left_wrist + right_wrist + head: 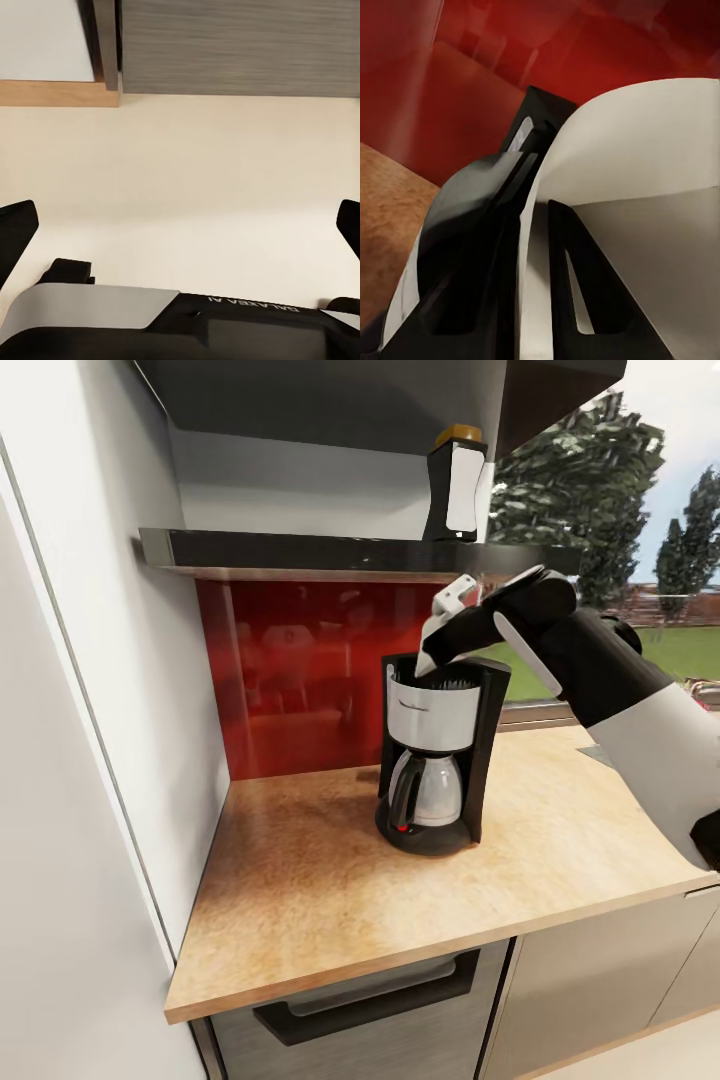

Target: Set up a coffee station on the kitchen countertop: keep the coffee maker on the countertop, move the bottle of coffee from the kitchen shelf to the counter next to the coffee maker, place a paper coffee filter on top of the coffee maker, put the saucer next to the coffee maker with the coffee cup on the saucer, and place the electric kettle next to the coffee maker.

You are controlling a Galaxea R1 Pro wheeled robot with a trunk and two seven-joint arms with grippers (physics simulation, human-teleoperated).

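Nearest the head camera, the light-wood bench [300, 890] runs out from a front edge over grey cabinet fronts; take the coffee maker [435, 755] standing on it as the landmark. Left of the coffee maker the bench is bare up to the white wall, and behind it stands a glossy red backsplash [290, 680]. Above the coffee maker, on the dark shelf [300, 550], the bottle of coffee [455, 485] sits upright, not yet brought down.

Directly over the coffee maker's open top, the right hand [440, 630] is clenched on the paper coffee filter [660, 187]: in the right wrist view the white sheet sits pinched between the dark fingers [585, 285], with the machine's black rim beyond them.

The step in hand looks like setting the filter on the machine. To do it well, I would lower the right hand straight down until the paper rests on or just inside the rim, centred over the basket, and only then release, since a light sheet let go from above could drift off to the bench. Withdraw upward, away from the shelf edge.

Away from the coffee maker, the left hand [180, 225] faces pale floor, its fingers spread wide and empty.
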